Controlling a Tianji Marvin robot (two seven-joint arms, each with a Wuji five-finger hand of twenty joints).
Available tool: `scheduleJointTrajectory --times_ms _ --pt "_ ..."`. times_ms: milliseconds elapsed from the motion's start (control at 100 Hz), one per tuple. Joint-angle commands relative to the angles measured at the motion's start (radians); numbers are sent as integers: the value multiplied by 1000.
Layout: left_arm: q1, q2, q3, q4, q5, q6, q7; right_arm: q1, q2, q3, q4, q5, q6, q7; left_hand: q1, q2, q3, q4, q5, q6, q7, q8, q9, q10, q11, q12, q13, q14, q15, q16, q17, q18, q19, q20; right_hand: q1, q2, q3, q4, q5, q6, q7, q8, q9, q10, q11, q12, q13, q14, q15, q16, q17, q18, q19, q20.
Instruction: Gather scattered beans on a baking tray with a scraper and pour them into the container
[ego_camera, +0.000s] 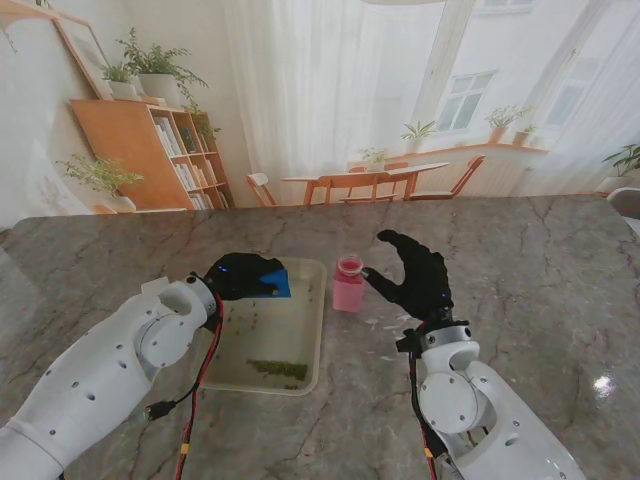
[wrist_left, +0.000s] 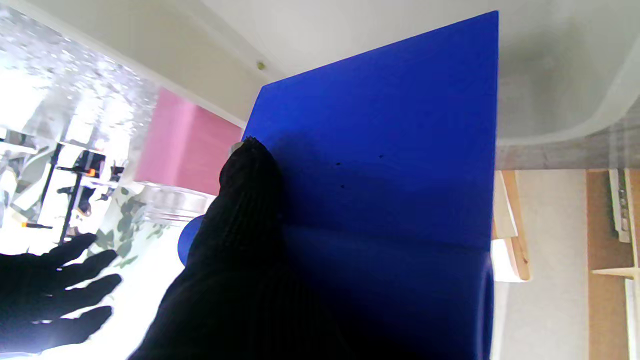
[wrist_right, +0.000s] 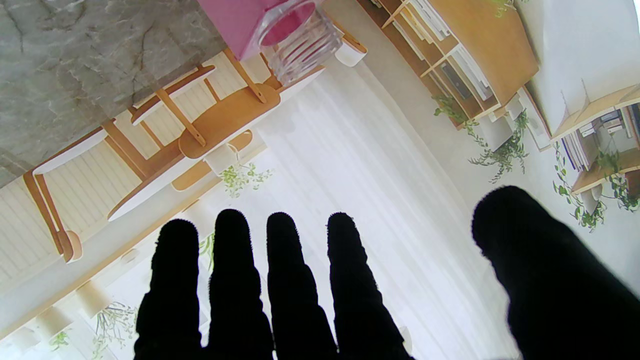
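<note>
While my left hand (ego_camera: 235, 275) grips the blue scraper (ego_camera: 276, 282) over the tray's (ego_camera: 312, 345) far end, my right hand (ego_camera: 418, 278) stands spread, empty, beside the pink container (ego_camera: 348, 284); beans (ego_camera: 277, 369) heaped at the near end.

White glossy arms, rounded joint housings dotted with small holes. Left robot hand (ego_camera: 238, 275) and right robot hand (ego_camera: 418, 280) wear black knit gloves. Red and black cables (ego_camera: 196, 385) trail along both forearms.

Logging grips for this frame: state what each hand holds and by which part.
Left hand holds the blue scraper by its thicker handle end, blade pointing away. Right hand holds nothing, fingers spread beside the pink container.
</note>
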Motion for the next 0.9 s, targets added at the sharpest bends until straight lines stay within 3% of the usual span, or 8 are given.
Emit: scheduleJointTrajectory --times_ms 0,220,500,590,640,890 --pt "-40 -9 10 38 -16 1 13 -2 -2 1 -4 3 2 14 110 110 97 56 -12 -29 14 15 -25 -4 11 15 -19 -46 4 3 -16 -40 -16 6 0 22 -25 35 5 -24 6 -18 2 -17 -12 -3 12 -13 -10 19 3 7 -10 15" --pt "-175 -27 117 219 -30 -35 101 5 -1 -3 1 5 0 26 109 52 89 54 -79 -80 116 59 -17 -44 -97 122 -69 -56 0 10 -59 -47 -50 0 0 23 -26 35 6 -25 6 -19 2 -16 -13 -3 12 -14 -11 19 3 7 -10 15" --pt "-309 -65 271 436 -101 -83 188 17 2 -14 12 1 -8 35 110 46 90 52 -114 -98 174 62 -33 -63 -110 148 -96 -60 2 10 -90 -48 -57 -4 0 23 -27 35 6 -24 6 -19 3 -16 -14 -3 12 -13 -12 18 3 7 -10 15" --pt "-342 -79 314 494 -119 -97 215 21 2 -17 14 1 -6 37 110 48 92 52 -126 -95 191 57 -47 -31 -108 157 -106 -59 8 11 -101 -48 -58 -6 0 24 -26 35 7 -24 6 -19 3 -16 -14 -3 12 -13 -12 18 3 7 -10 16" --pt "-356 -84 334 516 -124 -106 224 23 2 -18 15 1 -6 39 110 47 91 52 -127 -95 196 54 -41 -59 -104 157 -104 -60 14 13 -99 -48 -53 -5 0 24 -26 35 7 -24 6 -19 3 -16 -14 -3 12 -12 -12 18 3 7 -10 16" --pt "-369 -87 380 564 -134 -135 231 25 4 -19 15 0 -7 50 110 47 88 51 -128 -98 207 46 -40 -63 -101 154 -105 -62 20 13 -99 -50 -47 -5 -1 24 -27 35 8 -24 7 -19 4 -16 -14 -3 12 -13 -12 18 3 7 -10 16"
